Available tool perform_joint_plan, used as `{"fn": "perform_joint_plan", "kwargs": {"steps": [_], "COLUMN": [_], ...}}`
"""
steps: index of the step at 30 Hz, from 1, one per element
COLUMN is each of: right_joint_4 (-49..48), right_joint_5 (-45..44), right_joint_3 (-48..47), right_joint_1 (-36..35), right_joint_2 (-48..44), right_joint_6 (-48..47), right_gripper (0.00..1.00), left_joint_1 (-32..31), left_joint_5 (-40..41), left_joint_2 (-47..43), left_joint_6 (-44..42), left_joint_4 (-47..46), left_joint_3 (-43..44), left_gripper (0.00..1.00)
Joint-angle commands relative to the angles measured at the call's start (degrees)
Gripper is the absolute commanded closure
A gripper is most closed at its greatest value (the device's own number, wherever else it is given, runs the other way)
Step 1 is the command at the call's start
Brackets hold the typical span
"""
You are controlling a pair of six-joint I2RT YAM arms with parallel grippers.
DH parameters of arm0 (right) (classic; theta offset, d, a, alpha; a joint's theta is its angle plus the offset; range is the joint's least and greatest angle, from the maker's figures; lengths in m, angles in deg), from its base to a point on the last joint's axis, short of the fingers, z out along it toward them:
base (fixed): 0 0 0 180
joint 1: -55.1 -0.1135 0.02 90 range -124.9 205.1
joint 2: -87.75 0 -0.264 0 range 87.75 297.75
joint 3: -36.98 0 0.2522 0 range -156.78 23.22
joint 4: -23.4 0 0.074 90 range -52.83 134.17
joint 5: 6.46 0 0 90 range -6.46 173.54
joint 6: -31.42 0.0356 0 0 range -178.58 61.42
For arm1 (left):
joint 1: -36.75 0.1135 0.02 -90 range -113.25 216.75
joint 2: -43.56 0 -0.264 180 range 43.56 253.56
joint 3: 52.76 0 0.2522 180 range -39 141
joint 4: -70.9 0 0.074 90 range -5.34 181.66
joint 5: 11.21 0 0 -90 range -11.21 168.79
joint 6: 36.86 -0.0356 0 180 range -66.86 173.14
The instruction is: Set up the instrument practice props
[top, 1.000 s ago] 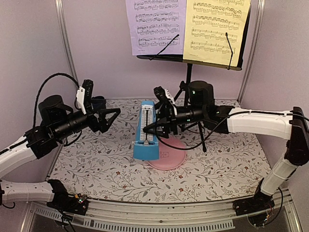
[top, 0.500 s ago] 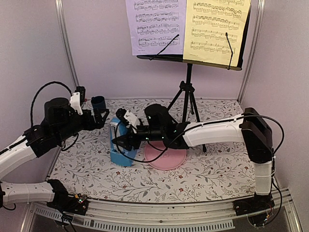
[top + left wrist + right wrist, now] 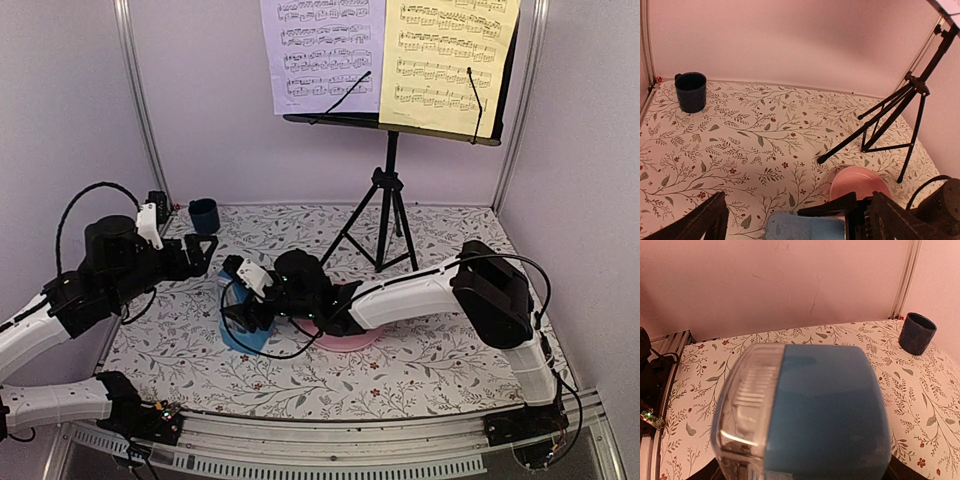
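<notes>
Your right jaws grip the blue metronome (image 3: 242, 338), held low at the table (image 3: 450, 340) just left of the pink plate (image 3: 860, 182), probably to stand it there; your left jaws gape empty nearby

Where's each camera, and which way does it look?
Top external: high behind the arms, looking down on table and music stand; both arms show.
Left wrist: on the left gripper, facing the back wall; open fingers show.
Right wrist: faces the left wall, metronome filling it; fingers barely show.
Both wrist views share cup and metronome.
</notes>
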Motion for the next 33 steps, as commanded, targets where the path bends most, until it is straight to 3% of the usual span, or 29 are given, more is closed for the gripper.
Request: {"fn": "perform_joint_plan", "kwargs": {"steps": [1,8,14,25,29,33], "right_joint_4": [-8.07,-11.20,-13.98,-17.19,-17.17,-17.43], "right_joint_5": [-1.65,0.51,2.37,7.27,6.89,8.50], "right_joint_3": [-0.44,5.29,12.33,31.00,35.20,38.02], "right_joint_1": [-0.43,-0.48,-0.36,5.40,6.62,7.03], "right_joint_2": [-0.53,-4.74,-11.97,-28.59,-32.04,-33.74], "right_joint_6": [-0.12,0.81,1.77,10.04,10.38,10.63], "right_gripper": [0.26,0.01,0.01,0.01,0.01,0.01], "left_joint_1": [0.73,0.52,-2.76,-13.27,-13.97,-13.96], "left_joint_5": [-0.96,-7.16,-7.30,0.97,5.94,6.00], "left_joint_2": [-0.49,-1.24,-1.83,3.92,7.09,9.76], "left_joint_6": [0.60,-0.50,0.18,0.51,1.93,0.37], "left_joint_4": [0.43,-3.27,-6.68,-11.46,-12.15,-14.80], "left_joint_3": [-1.73,-4.37,-8.85,-13.32,-14.09,-14.46], "left_gripper": [0.01,0.01,0.01,0.01,0.03,0.05]}}
